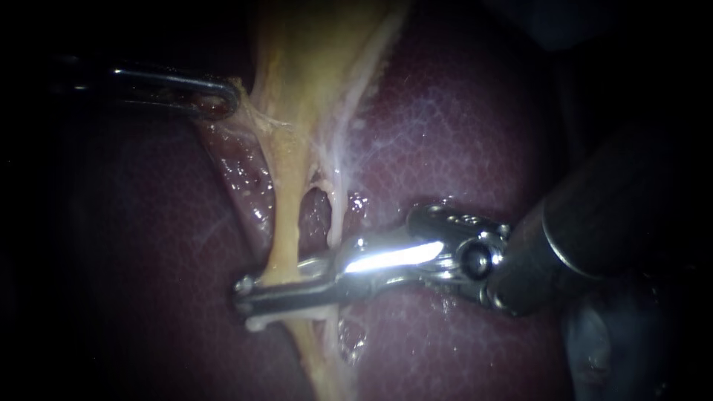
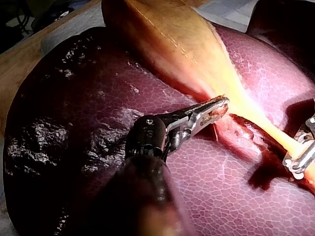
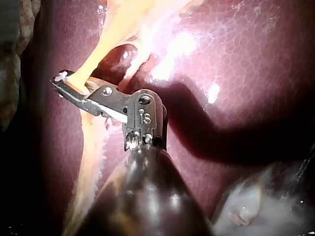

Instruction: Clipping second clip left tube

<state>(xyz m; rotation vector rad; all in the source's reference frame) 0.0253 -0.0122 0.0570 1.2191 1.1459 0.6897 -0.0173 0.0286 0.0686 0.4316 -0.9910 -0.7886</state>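
Plainly you are in the middle of the clipping itself. Your right instrument [image 1: 249,293] lies across the left tube [image 1: 286,215], the yellow strand that runs down from the gallbladder [image 1: 312,59] over the liver [image 1: 460,134]. Its two jaws press onto that tube from both sides, low on its length. A small pale piece shows at the jaw tips, in the endoscope view and the right wrist view alike. I take it for the clip [image 1: 255,324], seated in the jaws and around the tube. The whiter right tube [image 1: 336,219] hangs just beside and passes behind the instrument nearer its hinge; whether it lies clear of the jaws I cannot tell. Your left instrument [image 1: 223,100] has its jaws clamped on the edge of the gallbladder, holding it to the side so that both tubes stand stretched and apart.

What looks done is the reach, the placing around the tube and most of the squeeze. What is left, by my judgement, is to see the clip fully locked, open the jaws and back away without dragging the tube. I can make out another pale clip on the left tube just below the jaws, so you can judge the spacing between clips as close from these views.
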